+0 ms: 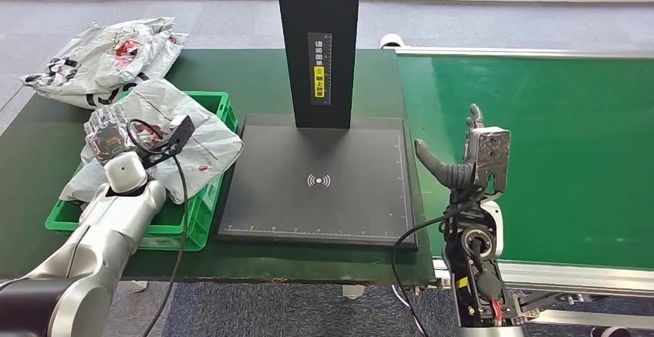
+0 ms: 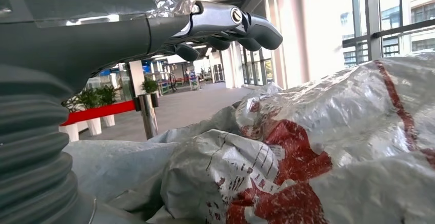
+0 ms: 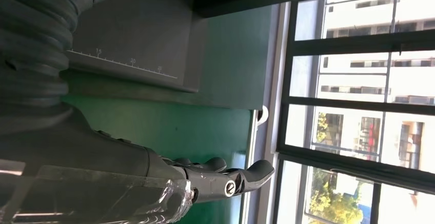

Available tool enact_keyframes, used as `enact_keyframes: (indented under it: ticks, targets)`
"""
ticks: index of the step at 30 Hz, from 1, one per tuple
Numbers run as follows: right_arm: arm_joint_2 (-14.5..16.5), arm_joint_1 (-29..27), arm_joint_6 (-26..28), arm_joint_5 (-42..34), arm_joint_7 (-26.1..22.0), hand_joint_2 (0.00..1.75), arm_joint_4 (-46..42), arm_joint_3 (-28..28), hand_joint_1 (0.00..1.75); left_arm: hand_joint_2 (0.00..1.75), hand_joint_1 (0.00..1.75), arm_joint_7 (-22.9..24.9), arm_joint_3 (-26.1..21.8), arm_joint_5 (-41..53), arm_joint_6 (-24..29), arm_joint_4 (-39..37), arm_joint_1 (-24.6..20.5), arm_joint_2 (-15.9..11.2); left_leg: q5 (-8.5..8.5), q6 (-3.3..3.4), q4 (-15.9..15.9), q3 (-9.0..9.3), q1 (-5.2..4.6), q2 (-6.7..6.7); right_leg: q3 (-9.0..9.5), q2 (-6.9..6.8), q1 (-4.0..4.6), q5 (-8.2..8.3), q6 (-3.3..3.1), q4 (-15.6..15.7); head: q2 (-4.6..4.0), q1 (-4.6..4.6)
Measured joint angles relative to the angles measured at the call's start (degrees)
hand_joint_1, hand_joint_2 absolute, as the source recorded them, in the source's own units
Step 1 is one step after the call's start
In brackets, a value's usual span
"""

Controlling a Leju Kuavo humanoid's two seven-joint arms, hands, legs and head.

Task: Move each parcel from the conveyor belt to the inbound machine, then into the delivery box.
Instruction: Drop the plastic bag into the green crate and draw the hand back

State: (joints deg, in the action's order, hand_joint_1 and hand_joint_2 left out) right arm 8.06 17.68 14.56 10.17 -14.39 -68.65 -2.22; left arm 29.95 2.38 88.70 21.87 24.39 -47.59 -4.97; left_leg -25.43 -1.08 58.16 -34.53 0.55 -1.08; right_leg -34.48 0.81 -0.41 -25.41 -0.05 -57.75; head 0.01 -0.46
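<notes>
Risk first, nearest item: left hand (image 1: 106, 133) sits over the grey parcel (image 1: 181, 133) that lies heaped in the green delivery box (image 1: 210, 198). Left wrist view shows its fingers (image 2: 241, 29) loosely curled above the crinkled plastic with a gap beneath them, so it looks empty, not gripping. If the hand lifts with a fingertip snagged in a fold of film, my guess is the parcel drags back out over the box wall. The parcel also bulges above the rim toward the scanner side, so it could slump out even untouched.

Right hand (image 1: 463, 163) stands upright at the belt's near edge, thumb out, fingers apart, holding nothing. Hazard there: a reach across could clip the inbound machine platform (image 1: 324, 179) or its black post (image 1: 318, 44).

Conveyor belt (image 1: 540, 144) shows no parcel in view, so the next pick has no target yet; reaching early just sweeps bare belt.

Parcel itself: thin grey poly mailer, wrinkled and glossy, with red print and black text, soft and shapeless. I'd expect it to deform and slip under a light grip.

Farthest: a second pile of similar mailers (image 1: 108, 59) lies on the table beyond the box, outside it. Its status in the task is unclear to me.
</notes>
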Motion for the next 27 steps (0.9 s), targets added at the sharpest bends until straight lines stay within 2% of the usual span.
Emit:
enact_keyframes:
  ticks: [8,12,19,23,27]
  targets:
    - [0.0,0.0,0.0,0.0,0.1,1.75,0.0,-0.5,0.0,1.75,0.0,0.1,0.0,0.0,0.2,0.0,0.5,-0.8,0.0,0.0,0.0,0.0,0.0,0.0,0.0,0.0,-0.01,0.0,0.0,0.0,0.01,0.0]
    - [-0.1,0.1,0.0,-0.4,0.1,1.75,0.0,-0.6,0.0,0.0,0.0,0.0,-0.1,0.0,3.9,0.4,0.8,-0.9,0.0,0.0,0.0,-0.01,-0.01,0.0,0.0,0.0,-0.01,0.01,0.0,0.0,0.01,0.0]
    - [-0.5,0.7,0.4,-2.2,-0.9,1.75,0.3,-1.4,0.0,0.0,0.0,-6.6,-2.7,-0.1,15.9,5.1,1.8,-1.1,0.0,0.0,0.0,-0.02,0.0,-0.02,-0.01,-0.02,-0.01,0.0,0.0,0.0,0.01,0.0]
    - [-0.6,1.4,0.8,-2.9,-2.6,1.75,1.9,-2.5,0.0,0.0,0.0,-12.0,-4.7,-1.7,17.9,12.5,4.3,0.0,0.0,0.01,0.0,-0.02,-0.01,0.01,-0.02,0.01,-0.04,0.0,0.0,0.0,0.0,0.0]
    - [-0.6,2.3,0.8,-3.8,-4.5,1.75,4.5,-3.9,0.0,0.0,0.0,-19.8,-7.3,-5.4,18.2,23.6,8.8,2.0,-0.01,0.01,0.0,-0.03,-0.01,0.06,-0.04,0.04,-0.06,0.0,0.01,0.0,0.01,0.0]
